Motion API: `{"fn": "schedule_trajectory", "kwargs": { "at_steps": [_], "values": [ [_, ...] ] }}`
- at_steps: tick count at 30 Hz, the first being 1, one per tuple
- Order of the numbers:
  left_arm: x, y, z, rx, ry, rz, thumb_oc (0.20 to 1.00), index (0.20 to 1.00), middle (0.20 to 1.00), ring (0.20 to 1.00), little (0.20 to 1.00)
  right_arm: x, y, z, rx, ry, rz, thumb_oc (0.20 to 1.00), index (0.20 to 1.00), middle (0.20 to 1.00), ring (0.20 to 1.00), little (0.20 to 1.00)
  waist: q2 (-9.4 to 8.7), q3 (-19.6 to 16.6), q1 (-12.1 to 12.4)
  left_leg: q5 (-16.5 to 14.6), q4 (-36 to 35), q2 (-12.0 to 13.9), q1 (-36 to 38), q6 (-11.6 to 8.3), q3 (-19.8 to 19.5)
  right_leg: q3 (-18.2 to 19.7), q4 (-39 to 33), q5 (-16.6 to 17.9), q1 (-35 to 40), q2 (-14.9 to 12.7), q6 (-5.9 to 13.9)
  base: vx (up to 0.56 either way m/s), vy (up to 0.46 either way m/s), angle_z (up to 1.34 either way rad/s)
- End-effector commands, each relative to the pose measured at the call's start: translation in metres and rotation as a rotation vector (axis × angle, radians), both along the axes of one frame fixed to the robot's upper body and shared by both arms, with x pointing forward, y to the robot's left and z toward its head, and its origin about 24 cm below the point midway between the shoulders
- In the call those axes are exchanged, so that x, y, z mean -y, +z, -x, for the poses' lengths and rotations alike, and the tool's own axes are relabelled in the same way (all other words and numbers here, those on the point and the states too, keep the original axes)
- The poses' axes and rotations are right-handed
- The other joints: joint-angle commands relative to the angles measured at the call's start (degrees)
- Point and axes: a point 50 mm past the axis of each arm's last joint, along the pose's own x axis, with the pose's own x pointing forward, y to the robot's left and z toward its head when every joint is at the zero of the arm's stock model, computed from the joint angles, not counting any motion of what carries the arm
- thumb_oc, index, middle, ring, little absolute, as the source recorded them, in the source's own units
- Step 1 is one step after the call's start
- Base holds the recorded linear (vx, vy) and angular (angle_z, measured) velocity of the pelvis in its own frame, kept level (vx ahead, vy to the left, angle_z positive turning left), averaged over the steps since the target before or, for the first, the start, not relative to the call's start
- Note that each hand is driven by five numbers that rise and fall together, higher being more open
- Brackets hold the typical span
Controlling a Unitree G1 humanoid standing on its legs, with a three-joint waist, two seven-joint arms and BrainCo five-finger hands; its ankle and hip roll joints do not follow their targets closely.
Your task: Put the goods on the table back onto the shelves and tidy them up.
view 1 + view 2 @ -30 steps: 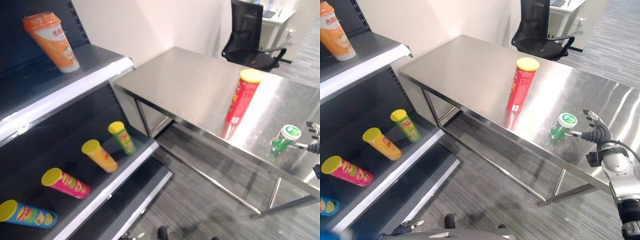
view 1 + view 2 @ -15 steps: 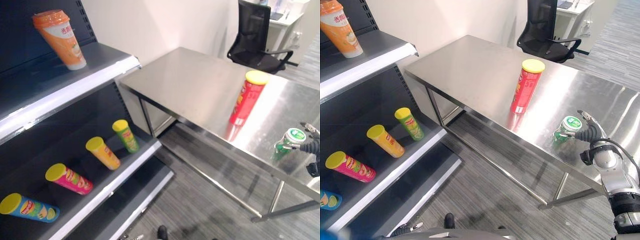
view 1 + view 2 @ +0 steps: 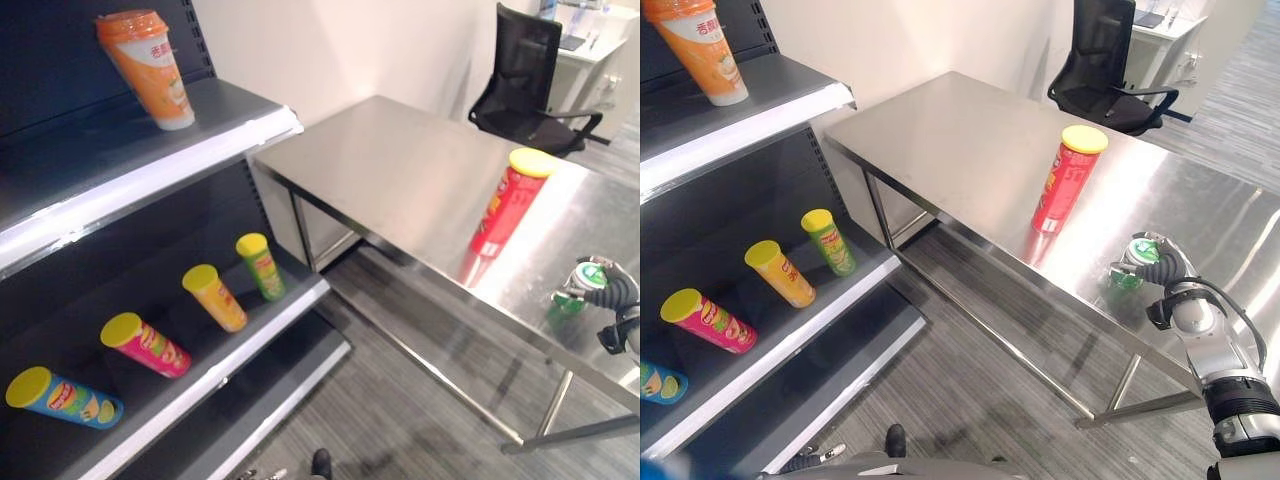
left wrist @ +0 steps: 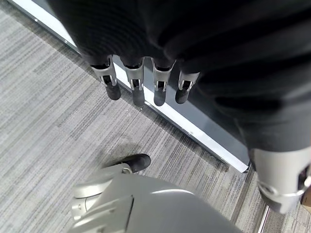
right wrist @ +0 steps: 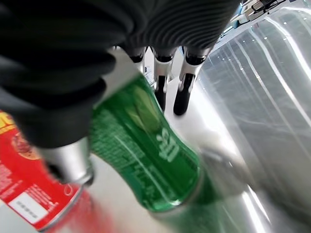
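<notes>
Goods left on the steel table (image 3: 970,140) are two: a tall red can (image 3: 1064,180) with a yellow lid, standing upright near the middle, and a small green bottle (image 3: 1132,266) with a white and green cap, closer to the table's front edge and well apart from the red can. The right hand (image 3: 1162,268) is at the green bottle and touching it, with the palm against its side. In the right wrist view the bottle (image 5: 146,150) lies along the palm, the fingers (image 5: 181,94) reach straight past it, and the thumb sits on its near side, so the hand is around the bottle but not closed on it. The left hand (image 4: 160,58) hangs low over the grey carpet beside the foot of the shelf, fingers straight and holding nothing.

On the shelf (image 3: 190,150) to the left, an orange cup (image 3: 150,65) stands on the upper board. The lower board holds four cans standing in a row: a blue one (image 3: 62,397), a pink one (image 3: 145,345), an orange-yellow one (image 3: 214,297) and a green one (image 3: 260,265), all with yellow lids. A black office chair (image 3: 525,85) stands beyond the table.
</notes>
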Motion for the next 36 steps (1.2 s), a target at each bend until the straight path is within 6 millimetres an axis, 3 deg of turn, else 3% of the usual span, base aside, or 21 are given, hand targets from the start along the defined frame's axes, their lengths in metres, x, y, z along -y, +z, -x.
{"fn": "schedule_trajectory", "kwargs": {
  "at_steps": [1,3,10,11,15,16,17,19,20,21,23,25,28,31,32,33,34,35,36],
  "values": [
    [-0.013,0.007,-0.025,0.064,0.009,-0.045,1.0,1.0,1.0,1.0,1.0,-0.004,0.045,-0.017,0.17,0.039,0.064,0.2,0.2,0.2,0.2,0.2,0.7,1.0,2.1,-7.2,0.8,4.1,6.5,-4.14,0.9,-0.4,1.6,-1.9,-1.7,0.5,0.52,-0.02,-0.039,0.07],
    [-0.016,0.007,-0.024,0.063,0.031,-0.056,1.0,1.0,1.0,1.0,1.0,-0.007,0.067,-0.008,0.278,0.057,0.089,0.2,0.2,0.2,0.2,0.2,0.82,1.0,1.7,-7.0,0.8,4.5,6.5,-4.55,0.8,-0.7,1.7,-2.4,-1.6,0.8,0.29,-0.03,-0.063,0.07],
    [-0.018,0.009,-0.024,0.076,0.045,-0.054,1.0,1.0,1.0,1.0,1.0,-0.014,0.113,0.007,0.498,0.112,0.108,0.2,0.2,0.2,0.2,0.2,1.07,0.9,1.6,-6.2,0.9,5.4,6.1,-5.48,0.1,-1.2,1.6,-3.2,-1.2,1.9,-0.42,-0.02,-0.068,0.07],
    [-0.018,0.009,-0.026,0.086,0.045,-0.048,1.0,1.0,1.0,1.0,1.0,-0.02,0.126,0.007,0.561,0.148,0.099,0.2,0.2,0.2,0.2,0.2,1.18,1.0,1.9,-5.7,1.0,5.8,5.7,-5.81,-0.4,-1.4,1.4,-3.4,-1.2,2.4,-0.68,-0.04,-0.083,0.04],
    [-0.019,0.011,-0.029,0.107,0.057,-0.038,1.0,1.0,1.0,1.0,1.0,-0.034,0.144,0.006,0.648,0.223,0.083,0.2,0.2,0.2,0.2,0.2,1.29,1.3,2.7,-4.7,1.3,6.6,4.6,-6.48,-1.9,-1.9,1.3,-3.9,-1.2,3.3,-1.4,-0.07,-0.112,0.15],
    [-0.019,0.013,-0.034,0.134,0.064,-0.029,1.0,1.0,1.0,1.0,1.0,-0.051,0.158,0.003,0.707,0.311,0.069,0.2,0.2,0.2,0.2,0.2,1.16,1.9,3.9,-3.2,1.6,7.2,2.7,-7.09,-4.4,-2.8,1.2,-4.6,-1.2,4.3,-2.21,-0.19,-0.143,0.64],
    [-0.014,0.014,-0.041,0.159,0.047,-0.017,1.0,1.0,1.0,1.0,1.0,-0.056,0.164,0.002,0.725,0.337,0.08,0.2,0.2,0.2,0.2,0.2,0.98,3.2,5.1,-2.0,2.8,7.2,0.0,-7.44,-5.9,-4.4,1.4,-5.0,-1.5,4.4,-2.72,-0.24,-0.15,0.84],
    [-0.012,0.014,-0.045,0.164,0.041,-0.011,1.0,1.0,1.0,1.0,1.0,-0.058,0.168,0.002,0.735,0.343,0.093,0.2,0.2,0.2,0.2,0.2,0.8,3.6,4.9,-1.8,4.1,7.1,-2.1,-7.43,-6.2,-5.9,1.7,-5.2,-1.7,4.0,-2.88,-0.14,0.006,1.1],
    [-0.006,0.014,-0.05,0.177,0.036,0.008,1.0,1.0,1.0,1.0,1.0,-0.058,0.174,0.002,0.742,0.331,0.144,0.2,0.2,0.2,0.2,0.2,0.38,3.9,4.4,-1.5,5.8,9.2,-3.2,-6.65,1.9,-11.1,2.5,-5.3,-1.7,2.4,-2.86,-0.08,0.069,1.21],
    [-0.005,0.014,-0.051,0.178,0.036,0.009,1.0,1.0,1.0,1.0,1.0,-0.058,0.175,0.002,0.743,0.332,0.145,0.2,0.2,0.2,0.2,0.2,0.4,3.8,4.4,-1.3,5.7,9.2,-3.4,-6.56,1.9,-11.2,2.5,-5.1,-1.9,2.3,-2.83,-0.08,0.101,1.19],
    [-0.005,0.013,-0.049,0.17,0.036,0.009,1.0,1.0,1.0,1.0,1.0,-0.054,0.176,0.003,0.733,0.311,0.178,0.2,0.2,0.2,0.2,0.2,0.97,3.2,4.1,-0.7,4.0,10.9,-1.9,-6.84,6.9,-13.5,2.8,-5.1,-1.4,1.9,-2.42,0.03,0.103,0.74],
    [-0.005,0.011,-0.041,0.142,0.042,0.007,1.0,1.0,1.0,1.0,1.0,-0.053,0.177,0.004,0.725,0.302,0.207,0.2,0.2,0.2,0.2,0.2,1.58,1.9,4.3,-0.2,2.2,11.0,-0.7,-7.06,8.1,-15.4,2.7,-4.7,-0.5,1.4,-1.88,0.11,0.205,0.97],
    [-0.008,0.009,-0.032,0.103,0.039,-0.008,1.0,1.0,1.0,1.0,1.0,-0.059,0.183,0.001,0.744,0.316,0.222,0.2,0.2,0.2,0.2,0.2,0.85,0.8,6.0,-2.2,3.0,8.1,-0.5,-5.83,7.5,-18.2,3.9,-3.8,1.1,-2.3,-0.48,0.13,0.287,0.88],
    [-0.01,0.008,-0.031,0.095,0.037,-0.016,1.0,1.0,1.0,1.0,1.0,-0.063,0.184,0.0,0.744,0.329,0.227,0.2,0.2,0.2,0.2,0.2,0.37,0.5,6.2,-3.8,3.3,7.2,-0.2,-5.79,6.7,-17.9,4.6,-4.8,1.6,-3.2,0.11,0.11,0.209,0.75],
    [-0.014,0.01,-0.033,0.093,0.021,-0.035,1.0,1.0,1.0,1.0,1.0,-0.067,0.189,-0.001,0.752,0.346,0.253,0.2,0.2,0.2,0.2,0.2,-0.77,0.0,7.3,-5.7,4.4,4.2,-0.8,-4.32,5.8,-18.9,8.4,-4.8,1.3,-6.5,1.05,0.15,0.233,0.68],
    [-0.014,0.01,-0.033,0.094,0.023,-0.035,1.0,1.0,1.0,1.0,1.0,-0.067,0.189,-0.002,0.752,0.346,0.253,0.2,0.2,0.2,0.2,0.2,-0.88,0.0,7.2,-5.8,4.5,4.0,-0.9,-4.21,5.8,-18.9,8.7,-4.9,1.2,-6.8,1.18,0.22,0.625,0.58],
    [-0.021,0.014,-0.04,0.112,0.013,-0.062,1.0,1.0,1.0,1.0,1.0,-0.068,0.195,-0.002,0.75,0.336,0.311,0.2,0.2,0.2,0.2,0.2,-1.87,0.2,7.5,-7.6,3.7,-0.4,0.3,-1.4,4.1,-18.3,21.1,-1.6,-2.0,-12.8,1.81,0.18,0.462,0.6],
    [-0.023,0.015,-0.042,0.114,0.009,-0.068,1.0,1.0,1.0,1.0,1.0,-0.069,0.2,0.0,0.762,0.336,0.329,0.2,0.2,0.2,0.2,0.2,-2.01,0.6,7.3,-7.8,3.3,-1.8,0.9,-0.35,3.2,-17.2,25.2,0.7,-3.1,-14.5,1.89,0.18,0.468,0.62],
    [-0.022,0.015,-0.042,0.115,0.01,-0.067,1.0,1.0,1.0,1.0,1.0,-0.069,0.2,0.0,0.763,0.336,0.329,0.2,0.2,0.2,0.2,0.2,-2.15,0.7,7.2,-7.8,3.3,-2.1,0.9,-0.16,3.2,-17.1,25.6,0.7,-3.3,-14.9,2.14,0.06,0.176,0.83]
  ]
}}
